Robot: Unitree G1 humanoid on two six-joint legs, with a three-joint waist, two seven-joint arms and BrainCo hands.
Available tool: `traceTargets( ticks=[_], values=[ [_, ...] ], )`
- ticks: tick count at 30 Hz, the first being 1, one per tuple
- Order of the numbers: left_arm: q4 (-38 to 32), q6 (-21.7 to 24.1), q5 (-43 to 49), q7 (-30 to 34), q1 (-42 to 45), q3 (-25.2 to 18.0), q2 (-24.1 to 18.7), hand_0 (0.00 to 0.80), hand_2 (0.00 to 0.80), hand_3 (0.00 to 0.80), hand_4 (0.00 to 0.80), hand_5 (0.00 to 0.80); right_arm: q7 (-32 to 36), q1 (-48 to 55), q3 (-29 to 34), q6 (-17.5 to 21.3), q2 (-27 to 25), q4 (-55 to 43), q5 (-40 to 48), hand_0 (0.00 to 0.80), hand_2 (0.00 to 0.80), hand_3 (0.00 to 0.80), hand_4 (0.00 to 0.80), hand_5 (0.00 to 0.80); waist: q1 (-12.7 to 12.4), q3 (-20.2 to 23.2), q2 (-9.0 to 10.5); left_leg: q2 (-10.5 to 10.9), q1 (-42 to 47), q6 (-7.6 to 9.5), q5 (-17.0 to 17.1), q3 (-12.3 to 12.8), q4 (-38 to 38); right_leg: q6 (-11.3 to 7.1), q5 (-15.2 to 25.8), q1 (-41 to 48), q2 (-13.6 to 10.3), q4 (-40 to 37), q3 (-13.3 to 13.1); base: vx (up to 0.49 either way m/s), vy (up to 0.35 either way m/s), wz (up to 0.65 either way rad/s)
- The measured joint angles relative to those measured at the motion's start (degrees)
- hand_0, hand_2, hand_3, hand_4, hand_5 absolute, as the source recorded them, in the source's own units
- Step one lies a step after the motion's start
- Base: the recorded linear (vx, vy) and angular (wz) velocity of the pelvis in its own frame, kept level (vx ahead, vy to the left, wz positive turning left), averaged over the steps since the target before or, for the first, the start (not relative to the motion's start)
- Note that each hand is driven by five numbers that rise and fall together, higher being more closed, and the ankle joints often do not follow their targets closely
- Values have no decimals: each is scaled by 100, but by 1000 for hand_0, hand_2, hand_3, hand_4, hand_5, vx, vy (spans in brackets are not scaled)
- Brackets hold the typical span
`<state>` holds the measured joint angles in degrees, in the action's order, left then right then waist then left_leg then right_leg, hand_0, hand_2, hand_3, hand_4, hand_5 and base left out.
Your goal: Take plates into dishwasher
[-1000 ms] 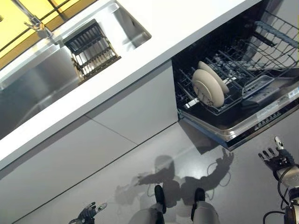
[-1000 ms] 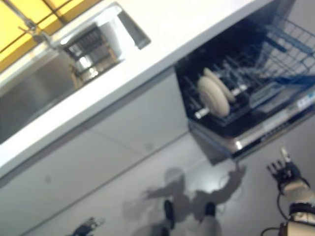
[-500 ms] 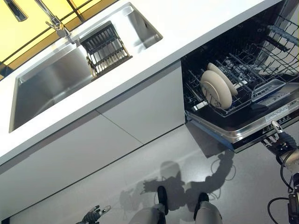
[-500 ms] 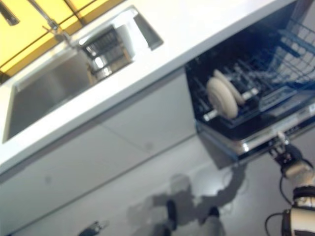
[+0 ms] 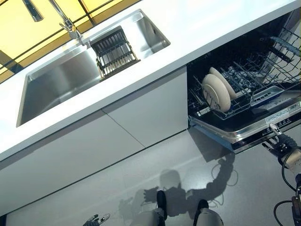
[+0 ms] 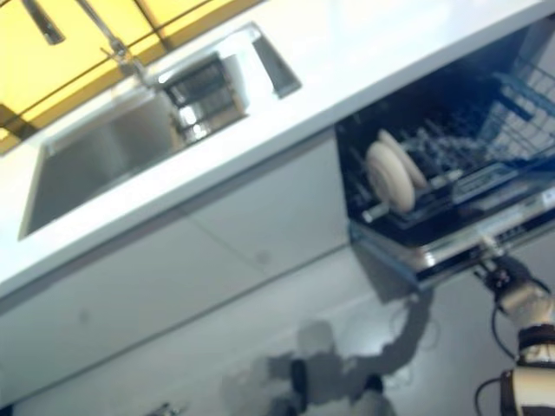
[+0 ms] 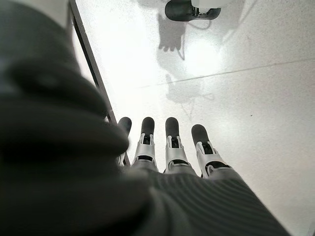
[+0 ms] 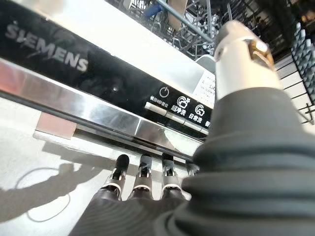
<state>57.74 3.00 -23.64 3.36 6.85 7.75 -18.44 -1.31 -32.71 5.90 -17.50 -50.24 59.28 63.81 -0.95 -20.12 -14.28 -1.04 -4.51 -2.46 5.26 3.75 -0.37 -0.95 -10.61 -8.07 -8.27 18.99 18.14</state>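
Two cream plates [image 5: 215, 92] stand upright side by side in the lower rack [image 5: 244, 101] of the open dishwasher at the right. Its door [image 5: 244, 134] hangs lowered, with the control strip [image 8: 123, 88] facing out. My right hand [image 5: 282, 145] is at the door's front edge. In the right wrist view its fingers [image 8: 142, 179] are straight, with the tips just under the steel lip, and it holds nothing. My left hand [image 5: 95, 219] hangs low by the floor, its fingers [image 7: 170, 147] straight and empty.
A white counter [image 5: 188, 28] runs above grey cabinet fronts [image 5: 141, 108]. A steel sink [image 5: 56, 84] with a faucet [image 5: 66, 22] and a dark drain rack [image 5: 114, 51] is set in it at the left. The upper dishwasher rack [image 5: 284, 44] juts out at the far right.
The whole view has shifted, so the camera moved. My right hand has risen from below the door up to its front edge. The left hand stays low.
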Motion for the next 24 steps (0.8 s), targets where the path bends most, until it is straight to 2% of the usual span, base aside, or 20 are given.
traceTargets(
  ticks=[5,9,15,19,24],
  values=[
    [5,3,38,1,37,0,-2,0,0,0,0,0,2,-322,-222,131,-1,-5,96,0,0,0,0,0,-18,1,-1,-12,-14,-2,55,-66,0,20,39,6,8,2,42,-1,-3,4],
    [5,7,41,1,38,-2,-3,0,0,0,0,0,76,-476,-223,309,-13,-41,114,0,0,0,0,0,-164,2,0,-22,-12,0,75,-77,6,32,57,18,8,3,61,6,-4,2],
    [-30,6,48,1,64,-1,-6,0,0,0,0,0,113,-1030,-226,379,-45,-42,116,0,0,0,0,0,-313,2,28,-7,11,10,88,-101,18,29,62,104,-1,-9,147,19,-9,8],
    [-59,1,60,0,64,-1,-30,0,0,0,0,0,205,-1253,-236,383,-49,-123,116,0,0,0,0,0,-436,32,153,-6,96,12,89,-103,18,24,61,274,6,-76,243,14,-10,12],
    [-73,0,271,2,64,-2,-110,0,0,0,0,0,449,-1463,-231,381,-50,-307,82,0,0,0,0,0,-578,165,475,-10,102,16,84,-104,13,16,24,328,11,-122,288,33,-4,8]
  ],
)
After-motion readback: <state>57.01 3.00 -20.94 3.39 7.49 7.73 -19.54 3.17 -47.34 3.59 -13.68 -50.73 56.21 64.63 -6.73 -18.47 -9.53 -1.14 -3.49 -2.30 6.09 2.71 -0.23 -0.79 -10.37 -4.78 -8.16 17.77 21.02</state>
